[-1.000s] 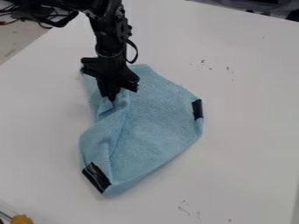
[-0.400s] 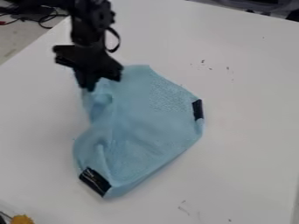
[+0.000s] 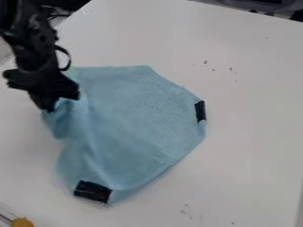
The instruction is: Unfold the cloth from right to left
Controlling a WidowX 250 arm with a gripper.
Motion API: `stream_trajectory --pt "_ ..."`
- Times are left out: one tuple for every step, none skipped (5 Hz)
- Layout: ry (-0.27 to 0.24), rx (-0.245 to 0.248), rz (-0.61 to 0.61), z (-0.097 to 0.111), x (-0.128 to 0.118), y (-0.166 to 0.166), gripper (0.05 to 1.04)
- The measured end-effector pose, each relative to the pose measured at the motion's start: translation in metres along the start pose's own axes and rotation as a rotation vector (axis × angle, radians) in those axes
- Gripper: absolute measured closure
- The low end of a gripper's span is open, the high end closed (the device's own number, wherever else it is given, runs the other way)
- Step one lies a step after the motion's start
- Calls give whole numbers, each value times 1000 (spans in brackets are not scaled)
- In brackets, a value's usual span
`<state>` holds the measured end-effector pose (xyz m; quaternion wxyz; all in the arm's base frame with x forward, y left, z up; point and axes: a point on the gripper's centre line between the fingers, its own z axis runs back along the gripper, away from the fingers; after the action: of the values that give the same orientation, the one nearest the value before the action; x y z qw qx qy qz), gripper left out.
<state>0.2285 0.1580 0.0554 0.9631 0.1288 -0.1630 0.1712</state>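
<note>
The gripper (image 3: 48, 107) pinches the blue cloth (image 3: 136, 111) between closed fingers, hiding the held bit. A yellow thing (image 3: 22, 222) (no telling what) is cut off at bottom left.

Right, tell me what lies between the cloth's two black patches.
Only blue cloth lies between the lower patch and the upper patch, in the camera view.

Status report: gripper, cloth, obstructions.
Gripper shut on blue cloth, left side. Cloth creased there, mostly spread. Yellow item lower left, apart from cloth.
</note>
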Motion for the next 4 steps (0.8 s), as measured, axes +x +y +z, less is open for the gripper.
stream_trajectory --pt "9 12 3 -3 -9 28 1014" --pt "15 20 15 2 -16 46 990" --pt "25 29 41 5 -27 54 821" --pt "24 5 61 4 -29 52 544"
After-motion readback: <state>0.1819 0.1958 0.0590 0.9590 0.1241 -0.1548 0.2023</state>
